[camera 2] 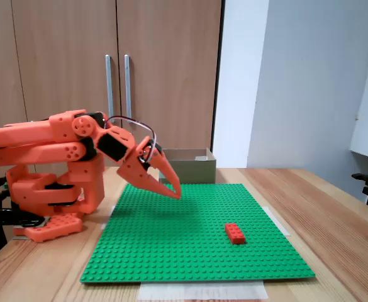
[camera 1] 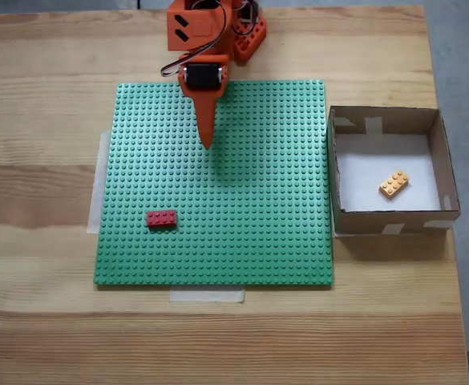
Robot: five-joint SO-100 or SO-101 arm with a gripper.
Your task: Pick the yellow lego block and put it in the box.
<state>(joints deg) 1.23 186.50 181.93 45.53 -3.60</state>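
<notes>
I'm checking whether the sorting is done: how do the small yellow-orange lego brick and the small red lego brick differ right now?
The yellow-orange lego brick lies inside the brown cardboard box, on its white floor; the red lego brick sits on the green studded baseplate. In a fixed view from above, the yellow-orange one lies at a diagonal and the red one lies square to the plate's edges. Both look like same-sized rectangular bricks, and the gripper touches neither.

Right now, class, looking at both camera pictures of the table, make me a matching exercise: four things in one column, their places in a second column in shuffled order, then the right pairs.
Things:
1. small yellow-orange lego brick
2. small red lego brick
3. orange robot claw
4. square brown cardboard box

Places:
A. on the bare wooden table, beside the baseplate
B. raised above the green studded baseplate
C. on the box's white floor
D. lying on the green baseplate

Pairs: 1-C, 2-D, 3-B, 4-A
</notes>
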